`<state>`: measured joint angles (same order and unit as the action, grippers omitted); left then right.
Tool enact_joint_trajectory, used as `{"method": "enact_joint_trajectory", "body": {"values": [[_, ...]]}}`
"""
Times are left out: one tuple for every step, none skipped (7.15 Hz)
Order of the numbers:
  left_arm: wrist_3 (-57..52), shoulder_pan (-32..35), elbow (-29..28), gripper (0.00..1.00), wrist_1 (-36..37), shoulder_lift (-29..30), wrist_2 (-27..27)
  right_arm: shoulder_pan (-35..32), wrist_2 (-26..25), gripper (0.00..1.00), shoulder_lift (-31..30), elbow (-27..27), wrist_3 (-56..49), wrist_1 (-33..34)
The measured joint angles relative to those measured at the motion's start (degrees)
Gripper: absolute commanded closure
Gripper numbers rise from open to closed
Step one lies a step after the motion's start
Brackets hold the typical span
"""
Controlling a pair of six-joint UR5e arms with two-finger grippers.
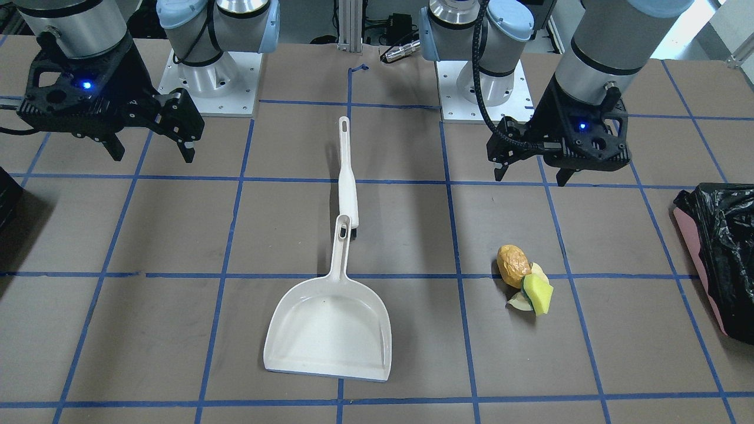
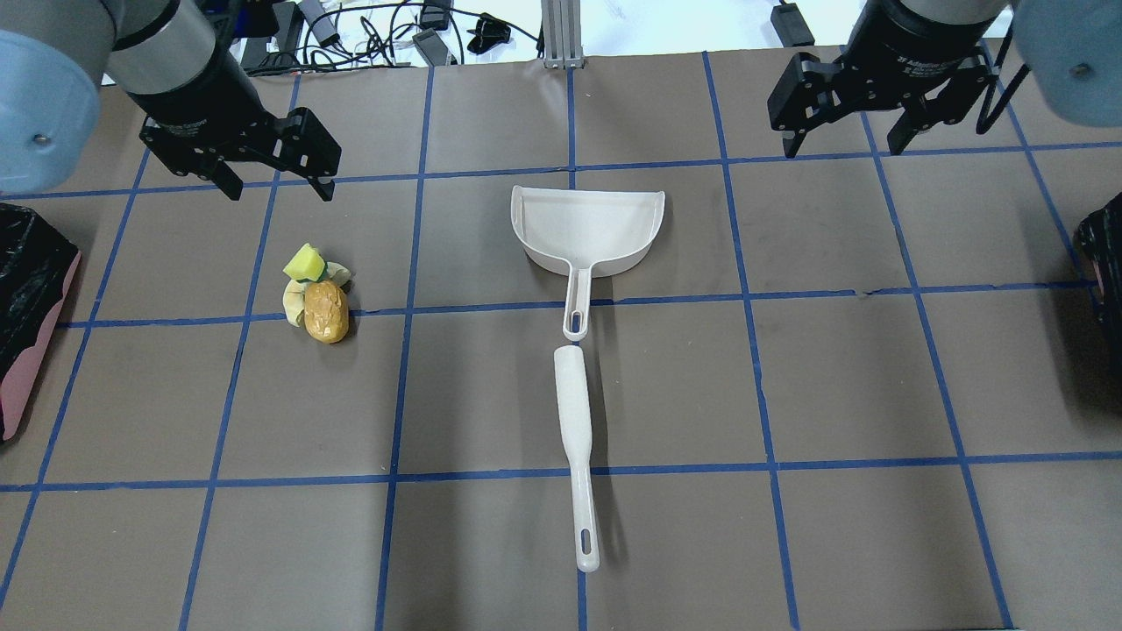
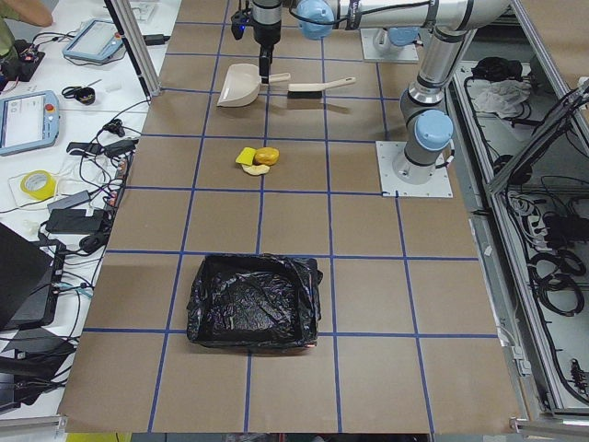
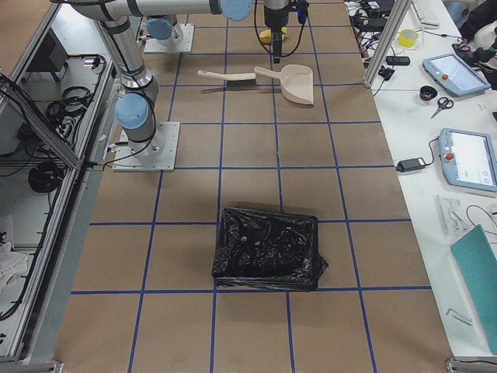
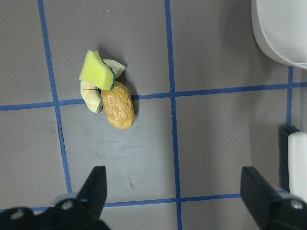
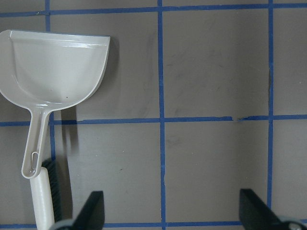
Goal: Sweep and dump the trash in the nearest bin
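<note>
On the brown taped surface, near the crinkly black-lined bin, the trash sits heaped: a lumpy potato, a spongy wedge and pale peels. We hold the left pincer and the right pincer spread and empty. The smooth white dustpan and brush lie end to end, which we judge handy for grasping.

Brown paper-covered table gridded with blue tape, white side bench holding teach pendants, tangled cables, yellow tape roll.
</note>
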<state>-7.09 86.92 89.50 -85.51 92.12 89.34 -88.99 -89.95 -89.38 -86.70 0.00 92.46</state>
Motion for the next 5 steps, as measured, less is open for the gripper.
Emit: {"method": "enact_joint_trajectory", "body": {"values": [[0.0, 0.0, 0.0, 0.0, 0.0, 0.0, -0.1, 0.0, -0.5, 0.0, 0.0, 0.0, -0.1, -0.3], [-0.1, 0.0, 0.0, 0.0, 0.0, 0.0, -0.1, 0.0, -0.7, 0.0, 0.0, 0.0, -0.2, -0.3], [-0.1, 0.0, 0.1, 0.0, 0.0, -0.1, -0.1, 0.0, -0.8, 0.0, 0.2, -0.1, -0.2, -0.1], [-0.2, 0.0, 0.1, 0.0, -0.1, -0.3, -0.2, 0.0, -0.8, 0.0, 0.3, -0.1, -0.3, 0.1], [-0.1, 0.0, 0.3, 0.0, -0.2, -0.5, -0.2, 0.0, -0.8, 0.0, 0.4, -0.1, -0.3, 0.2]]}}
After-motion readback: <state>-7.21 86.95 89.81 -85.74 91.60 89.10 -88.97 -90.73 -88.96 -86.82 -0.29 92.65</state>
